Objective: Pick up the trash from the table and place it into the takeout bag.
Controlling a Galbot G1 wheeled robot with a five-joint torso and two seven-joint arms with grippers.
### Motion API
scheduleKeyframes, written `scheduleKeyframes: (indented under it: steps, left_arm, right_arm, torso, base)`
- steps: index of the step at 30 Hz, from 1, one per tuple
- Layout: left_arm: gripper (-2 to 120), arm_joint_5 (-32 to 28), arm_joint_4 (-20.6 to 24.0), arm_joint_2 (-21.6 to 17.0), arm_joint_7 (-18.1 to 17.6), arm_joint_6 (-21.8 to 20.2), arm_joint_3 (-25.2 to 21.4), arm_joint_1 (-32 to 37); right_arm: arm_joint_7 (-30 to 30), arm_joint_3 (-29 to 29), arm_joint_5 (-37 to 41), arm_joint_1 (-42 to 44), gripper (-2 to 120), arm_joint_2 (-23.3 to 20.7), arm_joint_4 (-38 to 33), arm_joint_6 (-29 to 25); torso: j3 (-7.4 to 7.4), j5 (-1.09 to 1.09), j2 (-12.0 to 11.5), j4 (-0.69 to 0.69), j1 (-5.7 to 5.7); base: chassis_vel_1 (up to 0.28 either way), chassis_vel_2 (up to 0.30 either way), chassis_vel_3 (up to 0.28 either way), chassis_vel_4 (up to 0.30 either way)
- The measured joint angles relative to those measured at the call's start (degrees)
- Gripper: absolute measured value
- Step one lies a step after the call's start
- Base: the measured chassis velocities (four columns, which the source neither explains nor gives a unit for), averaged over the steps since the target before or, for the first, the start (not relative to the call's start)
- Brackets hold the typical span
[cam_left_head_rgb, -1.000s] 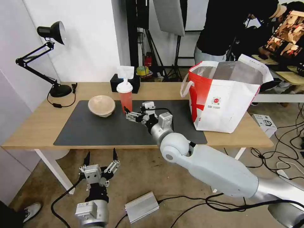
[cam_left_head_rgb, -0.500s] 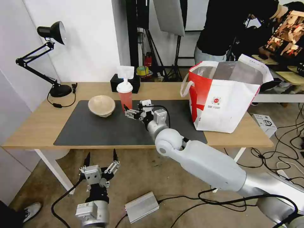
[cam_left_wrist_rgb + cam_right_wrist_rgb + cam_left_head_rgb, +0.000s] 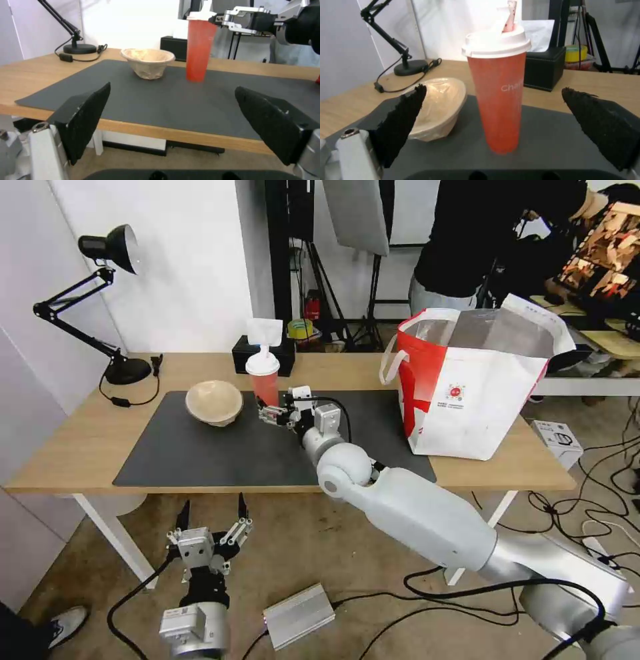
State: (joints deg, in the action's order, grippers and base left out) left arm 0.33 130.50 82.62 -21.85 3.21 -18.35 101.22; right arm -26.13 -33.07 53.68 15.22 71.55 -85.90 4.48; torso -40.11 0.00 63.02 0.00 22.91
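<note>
**Right gripper spread wide beside the red cup**

The right gripper [image 3: 265, 411] reaches over the dark mat [image 3: 200, 453] on the wooden table [image 3: 80, 447], its two black fingers [image 3: 403, 117] held wide apart with the red cup [image 3: 264, 380] standing upright just ahead of them, not yet touched. One cup and one beige paper bowl [image 3: 214, 403] stand on the mat, the bowl just beside the cup on the robot's left, the two apart. One takeout bag [image 3: 470, 393] stands open at the table's right end, well away from both, its foil lining showing. Behind the cup sits one black tissue box [image 3: 243, 353]; one black desk lamp [image 3: 107, 250] stands at the far left corner. The left gripper [image 3: 212, 517] hangs below the table's near edge, its two fingers also spread wide and holding nothing.
</note>
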Motion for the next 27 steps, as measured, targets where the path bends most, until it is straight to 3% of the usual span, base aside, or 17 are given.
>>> scheduleKeyframes:
  steps: [27]
  left_arm:
    - [100,0.0,0.1,-0.1,0.0,0.0,0.3,0.2]
  right_arm:
    - [1.5,1.3,-1.3,-1.3,100,6.0,7.7,-0.1]
  torso:
    - [0.0,0.0,0.0,0.0,0.0]
  base:
    - [0.0,0.0,0.0,0.0]
